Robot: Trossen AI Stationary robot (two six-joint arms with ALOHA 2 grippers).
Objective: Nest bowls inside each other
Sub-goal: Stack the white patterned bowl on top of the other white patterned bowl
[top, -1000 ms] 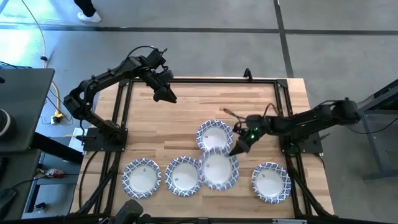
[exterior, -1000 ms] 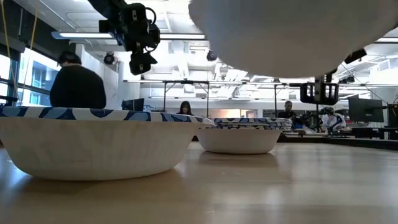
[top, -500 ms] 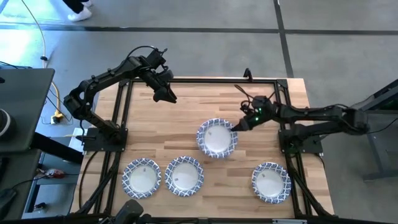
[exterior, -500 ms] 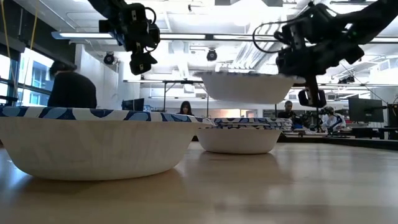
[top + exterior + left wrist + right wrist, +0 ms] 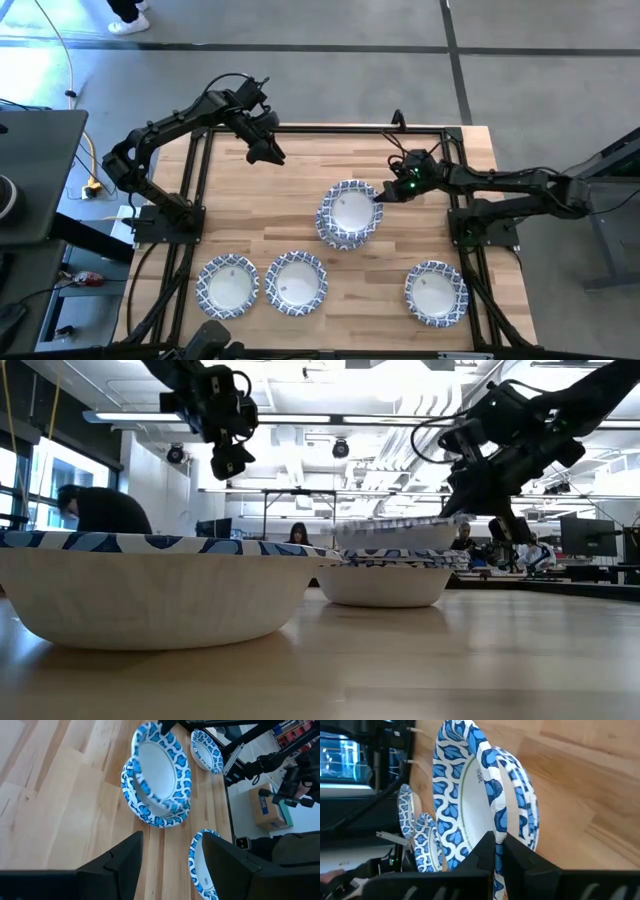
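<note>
My right gripper [image 5: 383, 193] is shut on a blue-and-white patterned bowl [image 5: 349, 207]. It holds the bowl tilted, directly over a second bowl [image 5: 385, 582] that rests on its base at the table's middle. In the low view the held bowl [image 5: 395, 532] sits just above the lower bowl's rim; I cannot tell whether they touch. Three more bowls rest along the near edge: [image 5: 228, 285], [image 5: 296, 282], [image 5: 436, 292]. My left gripper [image 5: 270, 153] is open and empty, raised over the far left of the table. My right gripper pinches the held bowl's patterned rim [image 5: 495, 822] between its two fingers, one on the inner face and one on the outer, at the rim's right side [image 5: 374, 198]. The fingers come from the table's right, slanting down. The bowl is tilted, its gripped side higher.
A dark metal frame [image 5: 330, 128] runs around the wooden tabletop. Bare wood lies at the table's far left and between the stacked bowls and the near row. People sit in the room beyond the table [image 5: 100, 515].
My right gripper has carried the bowl from the near middle row toward the far edge, over the bowl at the table's middle. It has then lowered the bowl until it sits just above that bowl, tilted.
</note>
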